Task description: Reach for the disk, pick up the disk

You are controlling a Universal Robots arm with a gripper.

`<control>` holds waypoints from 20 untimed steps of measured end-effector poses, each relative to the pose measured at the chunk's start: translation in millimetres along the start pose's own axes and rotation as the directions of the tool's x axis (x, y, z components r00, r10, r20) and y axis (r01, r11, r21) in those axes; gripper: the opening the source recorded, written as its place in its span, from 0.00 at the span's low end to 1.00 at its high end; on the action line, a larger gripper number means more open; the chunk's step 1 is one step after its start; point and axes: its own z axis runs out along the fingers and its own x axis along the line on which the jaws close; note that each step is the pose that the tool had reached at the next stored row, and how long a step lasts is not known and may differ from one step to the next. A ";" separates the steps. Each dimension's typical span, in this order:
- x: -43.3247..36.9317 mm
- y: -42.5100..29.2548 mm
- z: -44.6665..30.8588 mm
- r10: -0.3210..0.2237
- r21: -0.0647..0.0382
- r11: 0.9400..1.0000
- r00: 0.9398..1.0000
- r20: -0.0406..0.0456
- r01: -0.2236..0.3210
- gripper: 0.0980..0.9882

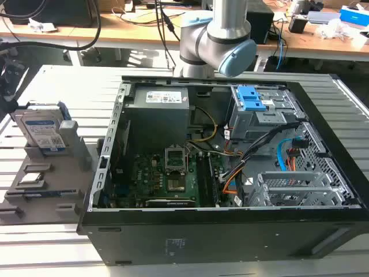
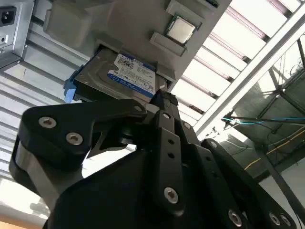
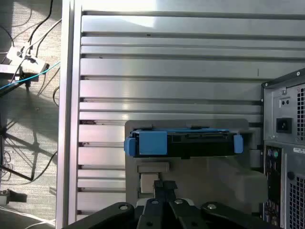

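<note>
One disk (image 1: 41, 130) upright in grey holder (image 1: 74, 141), exterior view. Second wrist view: label face; first wrist view: blue-railed edge. Jaws pressed together, empty, near disk.

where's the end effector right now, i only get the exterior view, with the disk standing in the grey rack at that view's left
observer: in the first wrist view the end effector hovers near the disk, with a gap between them.
operator: jaws open yet
observer: no, in both wrist views they are shut, with nothing in them.
operator: anything else close by
observer: in the second wrist view a small square chip sits in the grey rack beside the disk.
</note>
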 end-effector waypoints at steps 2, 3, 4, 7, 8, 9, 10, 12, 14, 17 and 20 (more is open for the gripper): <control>0.1 0.0 0.0 -0.038 0.000 0.999 0.999 -0.001 0.038 0.01; 0.0 0.0 0.0 -0.053 0.000 0.999 0.999 -0.002 0.053 0.01; 0.0 0.0 0.0 -0.071 0.000 0.997 0.997 -0.003 0.071 0.01; 0.0 0.0 0.0 -0.115 0.000 0.993 0.993 -0.004 0.115 0.01; 0.0 0.0 0.0 -0.130 0.000 0.992 0.992 -0.005 0.130 0.01; 0.0 0.0 0.0 -0.144 0.000 0.990 0.990 -0.006 0.144 0.01; 0.0 0.0 0.0 -0.156 0.000 0.988 0.988 -0.006 0.156 0.01; 0.0 0.0 0.0 -0.180 -0.001 0.984 0.984 -0.007 0.180 0.01; 0.0 0.0 0.0 -0.207 -0.001 0.978 0.978 -0.008 0.207 0.01; 0.0 0.0 0.0 -0.264 -0.001 0.964 0.964 -0.010 0.264 0.01; 0.0 0.0 0.0 -0.354 -0.002 0.935 0.935 -0.014 0.354 0.01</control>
